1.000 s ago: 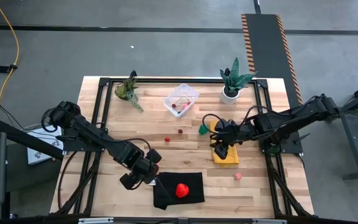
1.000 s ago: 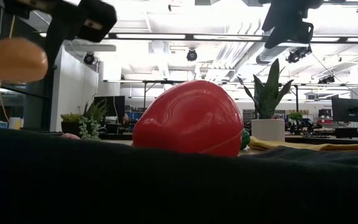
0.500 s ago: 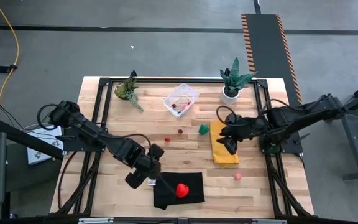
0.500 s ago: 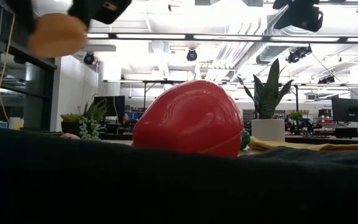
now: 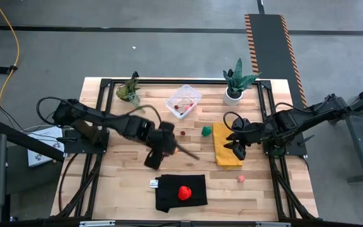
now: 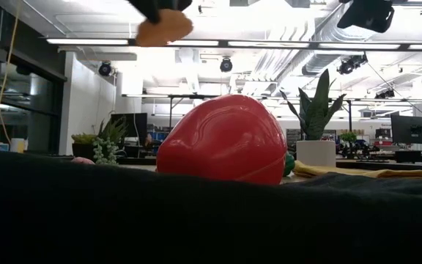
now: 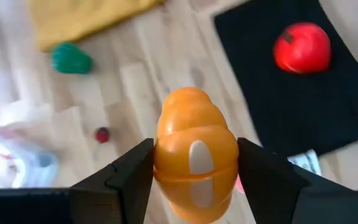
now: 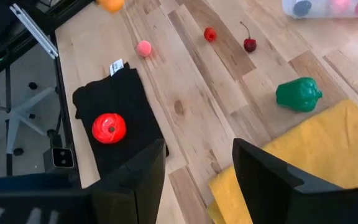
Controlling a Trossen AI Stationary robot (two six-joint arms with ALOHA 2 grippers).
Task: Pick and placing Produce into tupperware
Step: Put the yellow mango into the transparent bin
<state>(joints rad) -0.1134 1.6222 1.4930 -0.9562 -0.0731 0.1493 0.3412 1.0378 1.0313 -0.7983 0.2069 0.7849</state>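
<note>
The left gripper (image 7: 194, 163) pinched an orange toy fruit (image 7: 194, 155) between its two fingers, held above the table's middle, between the black cloth (image 5: 180, 192) near the front edge and the clear tupperware (image 5: 183, 101) at the far side; in the low view the orange piece (image 6: 164, 29) hung high, clear of the table. A red tomato-like piece (image 5: 184, 192) lay on the black cloth; a dark cherry (image 8: 249, 44) and a small red berry (image 8: 210, 34) lay on the bare wood (image 5: 125, 183) between cloth and tub; a pink berry (image 8: 143, 48) lay near the cloth's tag. A green pepper (image 5: 205, 130) sat just left of the yellow cloth (image 5: 227, 146). The tupperware held a few small berries. The right gripper (image 8: 194, 165) hovered over the yellow cloth, its fingers spread and holding nothing.
</note>
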